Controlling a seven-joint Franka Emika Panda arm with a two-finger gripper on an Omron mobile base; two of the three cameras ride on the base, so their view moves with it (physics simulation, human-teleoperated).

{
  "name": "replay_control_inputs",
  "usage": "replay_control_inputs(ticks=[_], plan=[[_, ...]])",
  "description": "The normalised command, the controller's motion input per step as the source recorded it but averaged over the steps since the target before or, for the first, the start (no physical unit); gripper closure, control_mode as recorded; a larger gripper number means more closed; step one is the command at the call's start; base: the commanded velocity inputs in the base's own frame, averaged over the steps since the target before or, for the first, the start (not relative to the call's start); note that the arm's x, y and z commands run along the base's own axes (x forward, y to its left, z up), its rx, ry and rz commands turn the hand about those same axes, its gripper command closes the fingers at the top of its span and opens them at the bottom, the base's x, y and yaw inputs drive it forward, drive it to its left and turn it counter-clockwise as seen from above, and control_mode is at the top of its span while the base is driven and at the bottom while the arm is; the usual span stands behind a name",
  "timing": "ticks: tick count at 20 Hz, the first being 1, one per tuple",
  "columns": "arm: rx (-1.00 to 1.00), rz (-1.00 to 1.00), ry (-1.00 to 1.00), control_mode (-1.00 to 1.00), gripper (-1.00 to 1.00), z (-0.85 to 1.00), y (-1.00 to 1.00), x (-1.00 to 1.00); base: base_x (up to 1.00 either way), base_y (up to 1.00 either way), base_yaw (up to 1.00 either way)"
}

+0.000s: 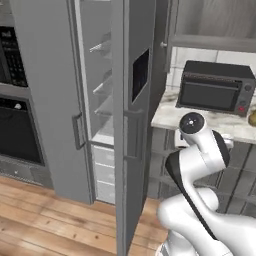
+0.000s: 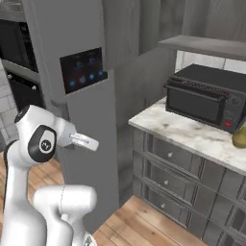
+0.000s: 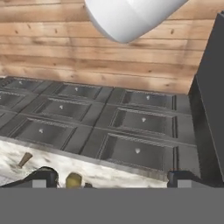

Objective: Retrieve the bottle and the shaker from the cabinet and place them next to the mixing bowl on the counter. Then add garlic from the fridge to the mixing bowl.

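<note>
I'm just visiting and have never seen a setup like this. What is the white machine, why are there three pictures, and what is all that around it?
The white machine is a robot arm on a base that drives, in a computer-rendered kitchen. Two pictures come from cameras riding on the base behind the arm, one on each side, so they show the same scene from two angles. The third comes from a camera on the hand: the gripper shows as two dark tips at its bottom, wide apart with nothing between them.

The tall grey unit is the fridge, with its door swung open and shelves inside. Beside it a marble counter carries a dark toaster oven, with drawers below. A yellowish thing sits on the counter beside the oven; what it is, I can't tell.
</note>
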Motion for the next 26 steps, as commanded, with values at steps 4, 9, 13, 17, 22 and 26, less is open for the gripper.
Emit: replay_control_inputs(ticks=[4,9,13,17,22,26], plan=[[0.00,0.00,0.00,1.00,-1.00,0.00,0.00,0.00,-0.01,0.84,0.12],[0.00,0.00,0.00,1.00,-1.00,0.00,0.00,0.00,-0.13,0.89,0.02],[0.00,0.00,0.00,1.00,-1.00,0.00,0.00,0.00,-0.21,0.81,0.00],[0.00,0.00,0.00,1.00,-1.00,0.00,0.00,0.00,0.01,0.94,-0.08],[0.00,0.00,0.00,1.00,-1.00,0.00,0.00,0.00,0.17,0.82,-0.32],[0.00,0.00,0.00,1.00,-1.00,0.00,0.00,0.00,0.28,0.39,-0.52]])
